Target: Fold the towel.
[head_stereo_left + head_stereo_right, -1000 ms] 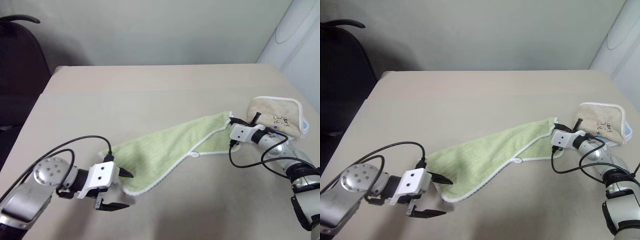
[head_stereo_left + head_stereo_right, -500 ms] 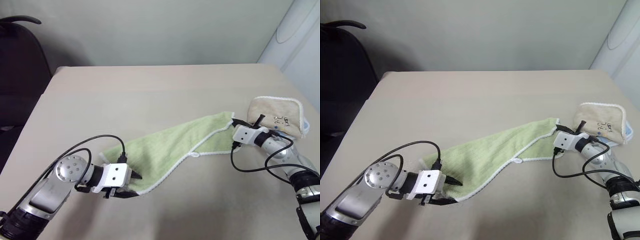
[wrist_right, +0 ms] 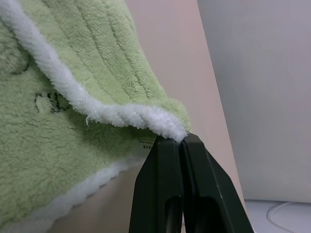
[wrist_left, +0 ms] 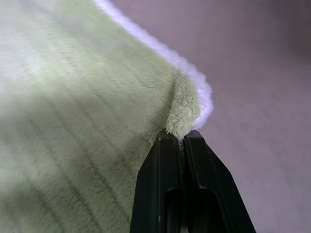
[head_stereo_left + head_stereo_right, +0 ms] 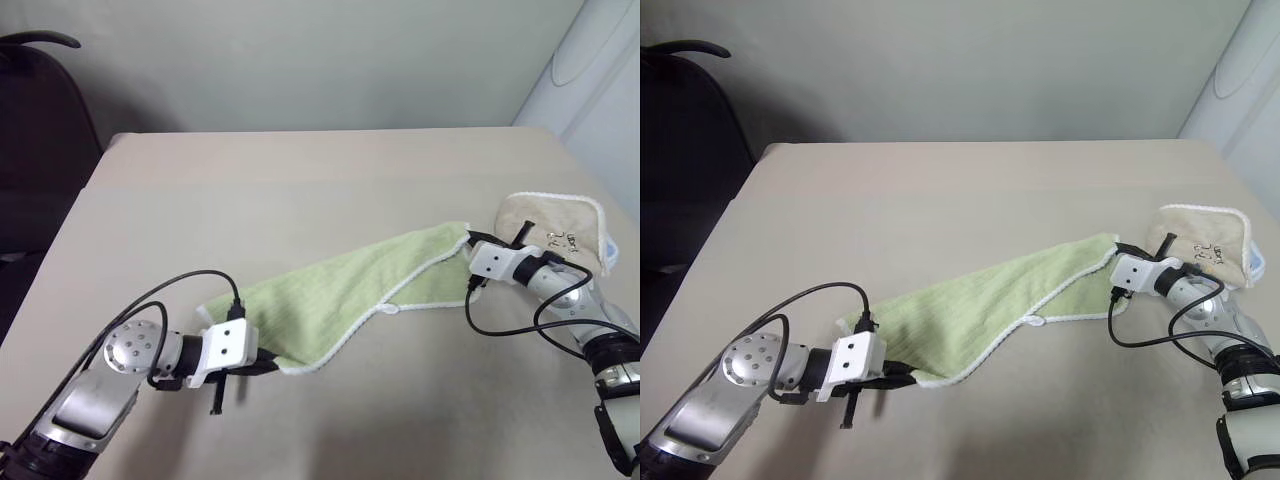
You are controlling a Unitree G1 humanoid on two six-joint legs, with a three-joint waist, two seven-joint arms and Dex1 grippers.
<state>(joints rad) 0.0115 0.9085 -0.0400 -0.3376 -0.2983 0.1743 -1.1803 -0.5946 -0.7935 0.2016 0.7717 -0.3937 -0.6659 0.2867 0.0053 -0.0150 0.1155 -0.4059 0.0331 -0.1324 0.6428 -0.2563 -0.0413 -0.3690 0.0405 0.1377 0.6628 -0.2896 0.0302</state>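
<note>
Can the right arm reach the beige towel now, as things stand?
Probably not yet. The beige towel lies close beside the right end effector, with nothing between them, but that end effector is shut on a corner of the green towel and would have to let go first.

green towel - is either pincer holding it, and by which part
Both. The left pincer is shut on the green towel at its near corner; the right pincer is shut on its white-edged far corner.

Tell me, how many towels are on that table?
3: the light green towel stretched between the two grippers, a beige towel folded near the table's right edge, and a light blue one showing from beneath it. Another could lie hidden beneath it.
</note>
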